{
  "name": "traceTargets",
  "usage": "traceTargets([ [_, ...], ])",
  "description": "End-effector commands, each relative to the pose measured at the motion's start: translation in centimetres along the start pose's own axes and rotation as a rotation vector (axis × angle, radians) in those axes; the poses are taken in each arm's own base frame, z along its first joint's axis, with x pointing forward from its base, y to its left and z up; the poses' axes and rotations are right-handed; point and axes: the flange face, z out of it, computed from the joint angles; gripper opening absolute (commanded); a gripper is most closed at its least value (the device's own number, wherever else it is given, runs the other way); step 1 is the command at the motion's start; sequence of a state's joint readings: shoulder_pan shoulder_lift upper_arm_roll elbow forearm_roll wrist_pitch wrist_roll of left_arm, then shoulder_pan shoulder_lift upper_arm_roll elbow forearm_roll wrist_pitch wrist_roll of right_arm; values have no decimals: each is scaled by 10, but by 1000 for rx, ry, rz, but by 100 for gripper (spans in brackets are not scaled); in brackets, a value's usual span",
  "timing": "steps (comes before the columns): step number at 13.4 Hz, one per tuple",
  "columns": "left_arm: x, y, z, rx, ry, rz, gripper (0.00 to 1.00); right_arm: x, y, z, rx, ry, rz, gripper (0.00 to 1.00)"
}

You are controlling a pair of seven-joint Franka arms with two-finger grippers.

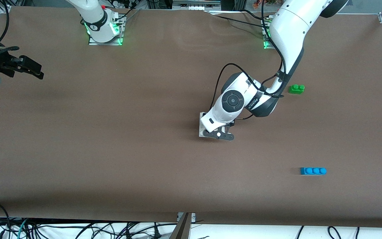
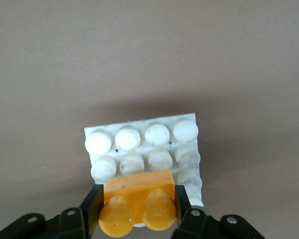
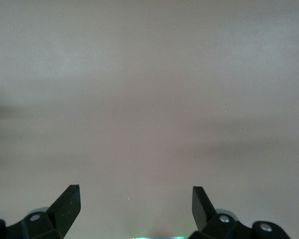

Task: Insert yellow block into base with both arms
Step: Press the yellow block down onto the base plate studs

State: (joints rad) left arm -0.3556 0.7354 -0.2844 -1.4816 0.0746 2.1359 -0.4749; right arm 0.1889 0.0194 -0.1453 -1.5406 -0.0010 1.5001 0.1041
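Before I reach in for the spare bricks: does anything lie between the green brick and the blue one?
No. In the front view only bare brown table shows between the green brick and the blue brick.

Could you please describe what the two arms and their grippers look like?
Both arms are white and jointed. The left arm has dark grey joint bands, a round grey cap, small lettering and looping black cables. Its left gripper is black with pale screw heads, like the right gripper. Green lights glow at both bases.
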Motion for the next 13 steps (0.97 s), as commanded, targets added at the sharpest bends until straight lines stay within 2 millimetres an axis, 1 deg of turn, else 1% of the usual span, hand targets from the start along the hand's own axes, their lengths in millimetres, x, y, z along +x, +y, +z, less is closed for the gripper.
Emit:
traceTargets([
  [1,-5,2,13,28,-3,11,55,-1,-4,-1,-18,-14,-56,99],
  [2,-7,4,14,30,-6,14,54,-2,-5,-1,-17,-22,-80,99],
  [6,-8,6,15,33,-7,17,54,0,-6,5,-19,-34,-82,99],
  [10,-8,9,21,27,0,12,54,1,-7,8,-21,-41,-90,99],
  [12,-7,8,29,22,3,8,54,1,-8,8,-20,-40,-94,99],
  [13,-6,8,30,19,8,8,54,1,-8,8,-20,-40,-94,99],
])
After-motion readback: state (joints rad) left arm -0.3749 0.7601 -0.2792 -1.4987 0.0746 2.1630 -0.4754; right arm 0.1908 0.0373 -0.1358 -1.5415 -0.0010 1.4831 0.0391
